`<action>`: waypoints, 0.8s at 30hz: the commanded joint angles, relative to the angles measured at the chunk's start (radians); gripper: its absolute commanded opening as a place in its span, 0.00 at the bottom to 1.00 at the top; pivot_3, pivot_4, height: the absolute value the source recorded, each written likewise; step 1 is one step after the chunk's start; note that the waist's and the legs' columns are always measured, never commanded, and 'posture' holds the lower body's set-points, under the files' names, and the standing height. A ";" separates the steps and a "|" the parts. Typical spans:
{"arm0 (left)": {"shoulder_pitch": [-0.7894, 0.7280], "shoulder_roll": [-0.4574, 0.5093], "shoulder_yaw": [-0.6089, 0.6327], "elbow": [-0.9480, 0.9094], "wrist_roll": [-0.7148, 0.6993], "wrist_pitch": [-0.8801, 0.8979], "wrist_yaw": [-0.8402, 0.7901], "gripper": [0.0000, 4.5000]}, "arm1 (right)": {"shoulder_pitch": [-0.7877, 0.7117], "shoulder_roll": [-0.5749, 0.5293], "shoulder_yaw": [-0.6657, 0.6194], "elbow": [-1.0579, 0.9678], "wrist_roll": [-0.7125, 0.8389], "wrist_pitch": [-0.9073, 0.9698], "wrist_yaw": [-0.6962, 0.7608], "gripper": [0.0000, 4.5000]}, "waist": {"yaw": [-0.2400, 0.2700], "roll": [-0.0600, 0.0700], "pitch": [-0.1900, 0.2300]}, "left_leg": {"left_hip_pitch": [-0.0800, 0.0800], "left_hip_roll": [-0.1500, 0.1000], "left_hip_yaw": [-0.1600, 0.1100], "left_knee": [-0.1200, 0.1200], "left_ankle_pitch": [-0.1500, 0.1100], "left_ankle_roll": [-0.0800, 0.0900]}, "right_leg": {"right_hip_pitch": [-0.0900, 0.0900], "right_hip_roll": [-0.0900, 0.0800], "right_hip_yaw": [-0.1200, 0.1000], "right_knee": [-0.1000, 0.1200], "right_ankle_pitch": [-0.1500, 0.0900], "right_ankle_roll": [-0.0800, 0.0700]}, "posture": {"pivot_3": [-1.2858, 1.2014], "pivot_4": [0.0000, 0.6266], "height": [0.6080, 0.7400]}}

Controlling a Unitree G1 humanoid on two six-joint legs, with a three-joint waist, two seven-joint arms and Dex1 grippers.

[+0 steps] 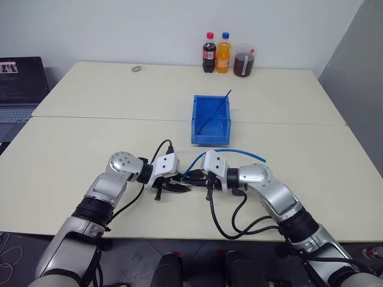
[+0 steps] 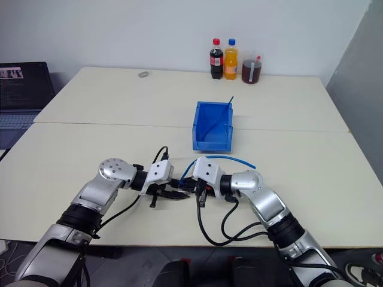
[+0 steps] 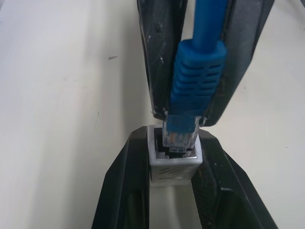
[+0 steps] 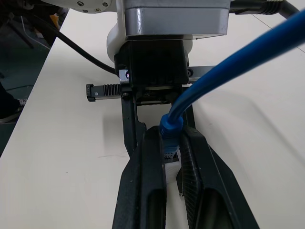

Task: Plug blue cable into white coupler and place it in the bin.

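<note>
A pale worktop (image 1: 90,137) carries a blue bin (image 1: 211,121) near its middle, two drink bottles (image 1: 226,55) and a cup of brown drink at the far edge, and a small ring (image 1: 136,69) far left.

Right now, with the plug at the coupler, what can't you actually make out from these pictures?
- Whether the blue cable plug is latched in the white coupler: left wrist view, socket interior hidden.
- The coupler in the head views: covered by the left gripper and right gripper.
- Bin floor: near wall hides some.

Light-blue cable (image 3: 198,67), white coupler (image 3: 174,164), bright blue bin (image 1: 211,121), black hands.
</note>
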 commanded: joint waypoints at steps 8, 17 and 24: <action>0.033 -0.001 -0.031 -0.004 0.025 0.002 -0.024 0.18 | -0.039 -0.020 0.052 0.063 -0.099 -0.061 0.056 0.03 | -0.001 0.000 -0.001 | 0.001 0.000 0.000 0.000 0.000 0.000 | 0.000 0.000 0.000 0.000 0.000 0.000 | 0.52 0.24 1.00; 0.029 -0.010 -0.034 0.002 0.030 0.000 -0.018 0.18 | -0.096 0.018 0.097 0.081 -0.115 0.036 0.105 0.03 | -0.002 0.000 -0.001 | 0.002 0.000 0.000 0.000 0.000 0.000 | 0.001 0.000 0.000 0.000 0.000 0.000 | 0.52 0.24 1.00; 0.032 -0.014 -0.034 -0.002 0.032 0.000 -0.020 0.18 | -0.123 0.015 0.174 0.117 -0.157 0.132 0.160 0.03 | -0.002 0.003 -0.007 | 0.006 0.000 0.000 -0.001 0.000 0.000 | 0.005 0.000 0.000 0.001 -0.001 -0.001 | 0.52 0.24 1.00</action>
